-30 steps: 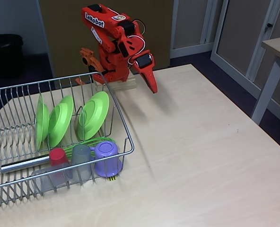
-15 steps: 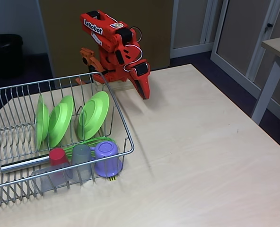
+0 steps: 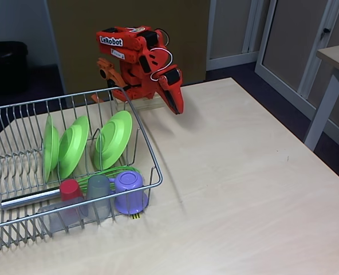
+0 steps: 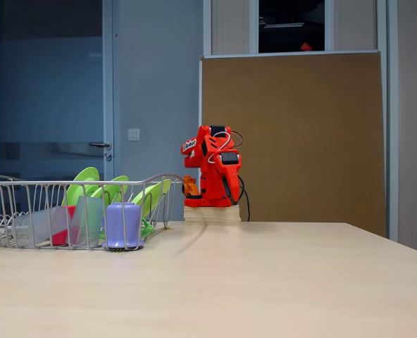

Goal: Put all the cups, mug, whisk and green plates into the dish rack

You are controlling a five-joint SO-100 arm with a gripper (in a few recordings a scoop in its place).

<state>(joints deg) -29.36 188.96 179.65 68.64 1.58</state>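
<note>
The dish rack [image 3: 15,166] stands at the left of the table. Three green plates [image 3: 73,146] stand upright between its prongs. Along its front lie the whisk [image 3: 29,197] with its green wires [image 3: 109,173], the red cup [image 3: 70,189], two grey cups [image 3: 98,192] and the purple mug [image 3: 129,192], mouth down. My gripper [image 3: 177,106] hangs shut and empty at the back of the table, right of the rack, on the folded arm. In the side-on fixed view the rack [image 4: 53,184], mug [image 4: 122,225] and plates [image 4: 85,184] show left of the arm [image 4: 212,172].
A small yellow-and-black tag [image 3: 135,216] sits at the rack's front corner. The arm's base rests on a wooden block [image 3: 149,103] at the table's back edge. Bare tabletop [image 3: 244,172] stretches right of the rack. Another table's leg [image 3: 324,109] stands at far right.
The arm has folded back toward its base: the upper link dropped to level and the shut gripper drew in leftward, closer to the block.
</note>
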